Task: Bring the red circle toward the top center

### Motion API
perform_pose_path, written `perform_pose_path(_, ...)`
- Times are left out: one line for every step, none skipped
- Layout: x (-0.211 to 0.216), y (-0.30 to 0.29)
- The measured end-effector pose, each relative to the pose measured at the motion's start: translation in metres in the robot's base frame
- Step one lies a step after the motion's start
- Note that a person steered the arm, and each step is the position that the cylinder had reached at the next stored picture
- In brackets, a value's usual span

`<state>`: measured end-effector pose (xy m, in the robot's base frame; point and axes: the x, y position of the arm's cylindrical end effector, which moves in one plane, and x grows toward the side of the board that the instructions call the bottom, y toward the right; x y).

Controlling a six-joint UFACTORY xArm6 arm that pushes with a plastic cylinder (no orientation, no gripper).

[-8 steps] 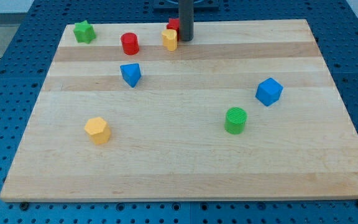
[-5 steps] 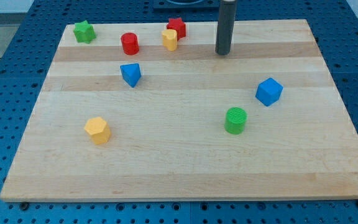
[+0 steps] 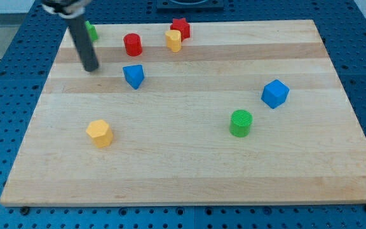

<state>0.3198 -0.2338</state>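
So the wooden board [image 3: 189,172] sits on a blue pegboard table [image 3: 5,127]. Red circle [image 3: 132,44] is near the top edge, left of center. My tip [image 3: 92,69], holding nothing, is down-left of it.

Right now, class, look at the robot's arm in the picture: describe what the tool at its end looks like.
It is a plain, straight, dark grey cylindrical rod with a smooth matte surface and no visible markings or cables. It ends bluntly at my tip, with no fingers or jaws. Its upper end is joined to a light grey mount and slightly blurred.

Wooden board [image 3: 189,172]; green cylinder [image 3: 241,123] nr blue cube [image 3: 275,93]; orange block [image 3: 99,133] bottom-left.
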Motion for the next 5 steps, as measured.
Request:
perform_pose_path(-0.056, 0.000)
perform_pose_path(-0.069, 0.052)
perform_pose_path(-0.057, 0.088)
perform_pose_path(-0.041, 0.134)
perform_pose_path(-0.018, 0.172)
